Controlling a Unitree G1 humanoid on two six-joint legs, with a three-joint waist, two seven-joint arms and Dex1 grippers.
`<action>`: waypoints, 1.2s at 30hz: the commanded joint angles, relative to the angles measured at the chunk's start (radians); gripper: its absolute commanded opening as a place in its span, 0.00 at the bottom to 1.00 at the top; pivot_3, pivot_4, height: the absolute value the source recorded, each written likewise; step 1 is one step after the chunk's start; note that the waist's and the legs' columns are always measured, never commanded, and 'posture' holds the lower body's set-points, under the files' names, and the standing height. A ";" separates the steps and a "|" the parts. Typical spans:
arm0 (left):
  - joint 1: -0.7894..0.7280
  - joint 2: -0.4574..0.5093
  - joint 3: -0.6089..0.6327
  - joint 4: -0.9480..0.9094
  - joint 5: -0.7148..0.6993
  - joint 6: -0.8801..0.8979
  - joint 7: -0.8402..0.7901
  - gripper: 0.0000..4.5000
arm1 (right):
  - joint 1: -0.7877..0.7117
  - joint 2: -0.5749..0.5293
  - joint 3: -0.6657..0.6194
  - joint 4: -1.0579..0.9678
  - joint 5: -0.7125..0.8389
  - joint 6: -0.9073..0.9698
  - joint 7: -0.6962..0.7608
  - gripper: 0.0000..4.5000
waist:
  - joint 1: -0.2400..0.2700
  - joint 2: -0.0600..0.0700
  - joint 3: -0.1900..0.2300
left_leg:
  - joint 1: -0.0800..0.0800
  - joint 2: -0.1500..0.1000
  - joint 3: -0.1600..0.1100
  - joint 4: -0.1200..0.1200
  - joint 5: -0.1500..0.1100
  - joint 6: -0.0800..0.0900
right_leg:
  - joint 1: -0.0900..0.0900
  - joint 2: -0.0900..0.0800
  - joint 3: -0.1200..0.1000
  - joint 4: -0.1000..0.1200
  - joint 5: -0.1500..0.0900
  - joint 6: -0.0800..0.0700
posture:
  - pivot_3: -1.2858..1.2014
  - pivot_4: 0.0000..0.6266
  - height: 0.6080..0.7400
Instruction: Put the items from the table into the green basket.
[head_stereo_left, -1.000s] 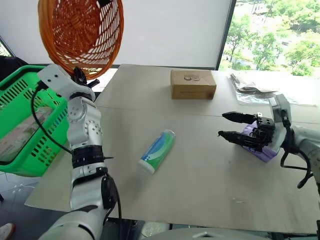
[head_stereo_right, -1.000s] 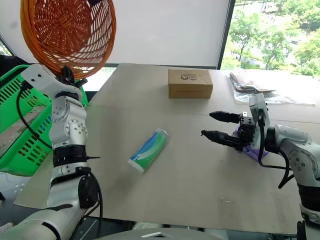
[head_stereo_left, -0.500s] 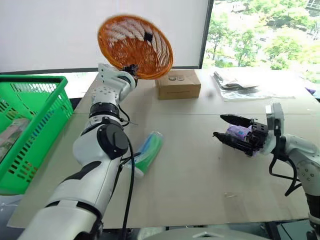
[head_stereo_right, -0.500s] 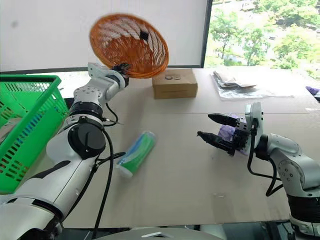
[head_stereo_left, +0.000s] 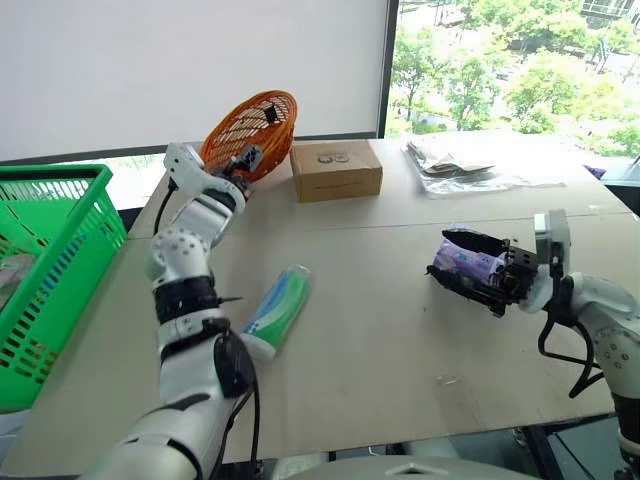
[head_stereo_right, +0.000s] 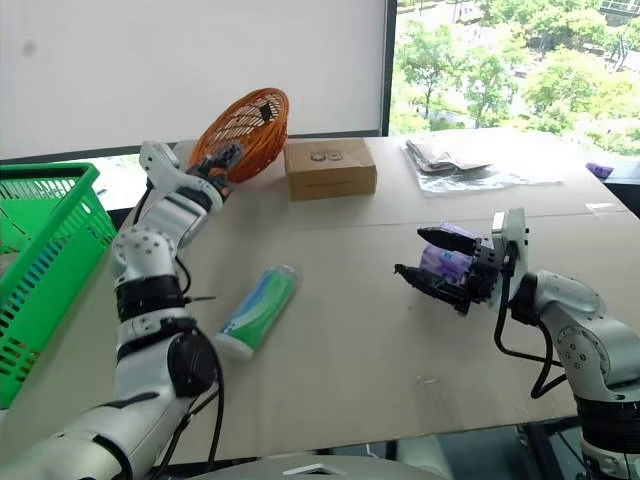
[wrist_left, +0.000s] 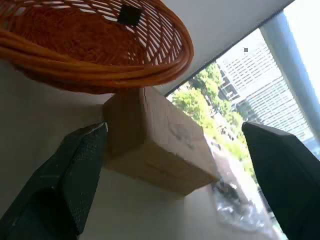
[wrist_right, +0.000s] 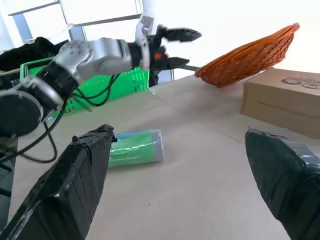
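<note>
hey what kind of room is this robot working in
Probably an office or lab room on an upper floor, not a shop: a plain beige table by a big window over treetops, a white blind, and a green basket beside it.

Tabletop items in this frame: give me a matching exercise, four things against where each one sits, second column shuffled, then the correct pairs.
Things:
1. green-and-white tube
2. purple tissue pack
3. orange wicker basket
4. cardboard box

Places:
A. tilted on its edge, leaning against the box's left side
B. lying flat on the table, beside the left arm
C. at the far side of the table, near the window
D. on the table, below the right claw

Pairs: 1-B, 2-D, 3-A, 4-C
</note>
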 joint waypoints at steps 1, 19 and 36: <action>0.189 0.140 -0.083 -0.318 -0.013 0.137 -0.097 0.99 | -0.006 -0.020 -0.032 -0.001 0.014 -0.016 0.023 1.00 | 0.002 0.001 0.003 | 0.001 0.000 0.001 0.000 0.000 0.000 | 0.000 0.000 0.001 0.000 0.000 0.000 | 0.56 0.03 1.00; 0.572 0.385 -0.198 -0.802 -0.102 0.443 -0.077 0.99 | 0.106 -0.208 -0.062 -0.077 0.076 0.007 0.249 1.00 | 0.025 0.011 0.028 | 0.013 0.005 0.011 -0.002 0.000 0.001 | 0.006 0.004 0.007 -0.001 -0.007 0.002 | 0.56 0.04 1.00; 0.677 0.335 -0.303 -0.788 0.053 0.526 -0.047 0.99 | 0.142 -0.183 -0.057 -0.061 0.028 -0.067 0.261 1.00 | -0.002 0.010 0.031 | 0.016 0.008 0.019 -0.007 0.000 0.001 | 0.005 0.005 0.013 -0.002 -0.007 0.002 | 0.55 0.04 1.00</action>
